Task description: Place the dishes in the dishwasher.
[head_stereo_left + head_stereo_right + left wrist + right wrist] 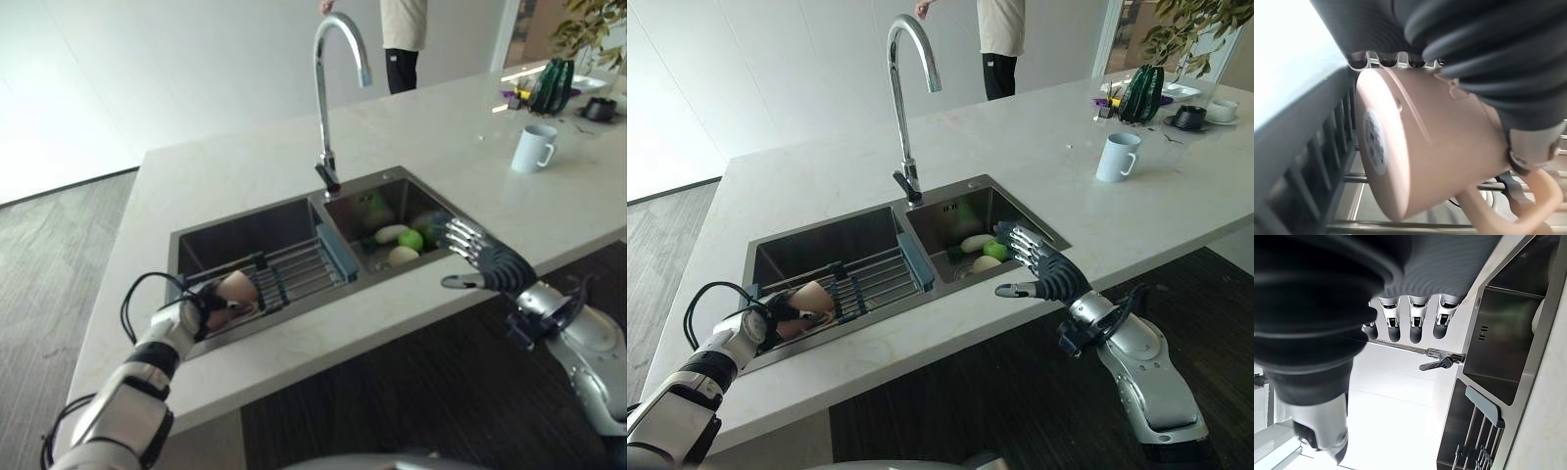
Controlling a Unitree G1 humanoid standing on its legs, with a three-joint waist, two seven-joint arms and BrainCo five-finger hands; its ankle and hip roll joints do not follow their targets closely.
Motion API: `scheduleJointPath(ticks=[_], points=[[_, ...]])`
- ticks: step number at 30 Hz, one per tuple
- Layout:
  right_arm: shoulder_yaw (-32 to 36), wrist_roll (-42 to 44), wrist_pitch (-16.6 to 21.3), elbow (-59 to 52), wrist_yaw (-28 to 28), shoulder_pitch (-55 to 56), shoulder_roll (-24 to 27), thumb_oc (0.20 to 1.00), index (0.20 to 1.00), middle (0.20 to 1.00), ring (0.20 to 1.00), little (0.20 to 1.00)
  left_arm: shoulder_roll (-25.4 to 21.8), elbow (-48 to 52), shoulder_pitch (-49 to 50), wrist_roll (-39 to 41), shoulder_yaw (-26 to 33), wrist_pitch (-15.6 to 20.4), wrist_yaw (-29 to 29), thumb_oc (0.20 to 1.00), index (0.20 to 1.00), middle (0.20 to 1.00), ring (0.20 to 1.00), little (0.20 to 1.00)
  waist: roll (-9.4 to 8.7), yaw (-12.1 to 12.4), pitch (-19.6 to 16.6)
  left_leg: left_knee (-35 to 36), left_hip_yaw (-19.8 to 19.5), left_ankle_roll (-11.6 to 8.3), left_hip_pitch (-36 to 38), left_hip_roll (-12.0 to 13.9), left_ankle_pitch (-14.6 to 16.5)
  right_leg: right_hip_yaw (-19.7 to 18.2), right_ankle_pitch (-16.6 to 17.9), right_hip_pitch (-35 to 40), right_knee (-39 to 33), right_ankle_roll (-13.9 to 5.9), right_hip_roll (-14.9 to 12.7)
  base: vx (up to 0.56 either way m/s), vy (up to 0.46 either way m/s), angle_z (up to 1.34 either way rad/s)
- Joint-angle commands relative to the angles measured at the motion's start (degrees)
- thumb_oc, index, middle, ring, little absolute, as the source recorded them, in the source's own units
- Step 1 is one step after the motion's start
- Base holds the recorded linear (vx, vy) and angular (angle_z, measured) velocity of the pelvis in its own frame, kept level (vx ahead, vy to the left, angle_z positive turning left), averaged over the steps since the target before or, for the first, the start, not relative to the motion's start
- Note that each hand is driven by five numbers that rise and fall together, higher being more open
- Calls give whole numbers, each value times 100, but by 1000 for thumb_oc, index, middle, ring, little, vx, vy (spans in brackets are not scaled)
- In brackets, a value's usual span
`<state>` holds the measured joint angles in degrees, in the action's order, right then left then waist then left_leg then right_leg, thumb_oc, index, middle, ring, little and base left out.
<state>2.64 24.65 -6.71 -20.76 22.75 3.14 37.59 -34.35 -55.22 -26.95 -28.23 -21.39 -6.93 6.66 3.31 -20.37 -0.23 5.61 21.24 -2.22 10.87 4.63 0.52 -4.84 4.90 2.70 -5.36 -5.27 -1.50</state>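
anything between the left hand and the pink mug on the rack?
No. The left hand is already curled round the pink mug, which sits over the wire rack in the left sink basin. The right hand hangs open at the right basin's edge, apart from it.

Brushed steel sink (253, 227) and glossy chrome faucet (327, 59) sit in smooth pale stone counter (235, 171); matt pink mug (1420, 152).

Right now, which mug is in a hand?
The pink mug, gripped by the left hand over the sink rack. The white mug stands untouched on the counter.
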Motion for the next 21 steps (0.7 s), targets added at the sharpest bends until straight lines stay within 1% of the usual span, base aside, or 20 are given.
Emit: scheduleJointPath(ticks=[1, 2, 3, 6, 9, 11, 13, 16, 17, 18, 19, 20, 21], points=[[48, -46, 345, -140, -44, -295, 86, 1000, 1000, 1000, 1000, 1000, -417, -663, -65, -166, 110, -172, -468, 200, 200, 200, 200, 200, -112, 113, 54, -61, -39, 92, 24, -49, 312, 365, -333, 211, 36, -396, -183, -48, -26, 0], [51, -40, 353, -152, -64, -287, 102, 1000, 1000, 1000, 1000, 1000, -426, -619, -76, -121, 121, -88, -641, 200, 200, 200, 200, 200, -118, 116, 60, -61, -44, 90, 27, -48, 310, 380, -330, 215, 36, -398, -187, -46, -25, 0], [62, -33, 369, -143, -73, -279, 108, 1000, 1000, 1000, 1000, 1000, -448, -569, -82, -99, 125, -46, -698, 200, 200, 200, 200, 200, -116, 130, 54, -61, -42, 89, 17, -46, 308, 380, -329, 205, 36, -395, -185, -46, -22, 0], [140, -83, 520, -50, -134, -142, 50, 1000, 1000, 1000, 1000, 1000, -564, -33, 77, 37, 266, 258, -1072, 200, 200, 200, 200, 200, -133, 222, 49, -61, -88, 83, 11, -51, 319, 437, -327, 218, 36, -399, -198, -57, -40, 2], [185, -93, 554, -33, -179, -109, 25, 1000, 1000, 1000, 1000, 1000, -708, 328, 178, 218, 414, 344, -1197, 200, 200, 200, 200, 200, -129, 292, 67, -61, -139, 77, 6, -52, 315, 483, -324, 228, 36, -395, -203, -43, -28, 5], [203, -125, 581, -1, -246, -95, -1, 1000, 1000, 1000, 1000, 1000, -889, 741, 285, 413, 624, 314, -1301, 200, 200, 200, 200, 200, -125, 388, 68, -61, -208, 67, -7, -57, 311, 526, -335, 244, 36, -388, -209, -49, -22, 4], [193, -126, 589, 12, -312, -101, 4, 1000, 1000, 1000, 1000, 1000, -991, 924, 320, 520, 711, 423, -1397, 200, 200, 200, 200, 200, -126, 440, 59, -61, -251, 61, -21, -61, 303, 562, -332, 248, 36, -386, -217, -41, -18, 7], [224, -106, 620, 6, -402, -67, 6, 1000, 1000, 1000, 1000, 1000, -1183, 1482, 483, 657, 853, 578, -1597, 200, 200, 200, 200, 200, -142, 532, 48, -61, -346, 52, -49, -62, 301, 616, -335, 250, 36, -386, -237, -43, -23, 13], [255, -98, 618, -12, -440, -45, 6, 1000, 1000, 1000, 1000, 1000, -1234, 1781, 575, 691, 947, 682, -1751, 200, 200, 200, 200, 200, -153, 581, 45, -61, -391, 52, -64, -65, 303, 641, -337, 252, 36, -382, -242, -77, -12, 19], [280, -106, 690, 34, -448, -10, -12, 1000, 1000, 1000, 1000, 1000, -1329, 2235, 693, 723, 1070, 876, -2073, 200, 200, 200, 200, 200, -167, 642, 38, -61, -450, 46, -82, -65, 305, 686, -343, 256, 36, -373, -254, -66, -8, 16], [276, -106, 692, 35, -448, -10, -11, 1000, 1000, 1000, 1000, 1000, -1330, 2241, 703, 722, 1077, 876, -2074, 200, 200, 200, 200, 200, -168, 638, 36, -61, -452, 46, -83, -66, 304, 688, -343, 256, 36, -373, -255, -66, -5, 16], [303, -128, 743, 70, -459, 14, -47, 1000, 1000, 1000, 1000, 1000, -1369, 2661, 816, 677, 1213, 972, -2294, 200, 200, 200, 200, 200, -188, 705, 31, -61, -502, 40, -88, -69, 306, 722, -351, 271, 36, -369, -264, -40, -7, 18], [311, -120, 757, 82, -475, 18, -52, 1000, 1000, 1000, 1000, 1000, -1368, 2815, 885, 618, 1311, 1079, -2440, 200, 200, 200, 200, 200, -204, 732, 21, -61, -524, 37, -92, -70, 305, 742, -354, 279, 36, -367, -272, -57, -17, 22]])
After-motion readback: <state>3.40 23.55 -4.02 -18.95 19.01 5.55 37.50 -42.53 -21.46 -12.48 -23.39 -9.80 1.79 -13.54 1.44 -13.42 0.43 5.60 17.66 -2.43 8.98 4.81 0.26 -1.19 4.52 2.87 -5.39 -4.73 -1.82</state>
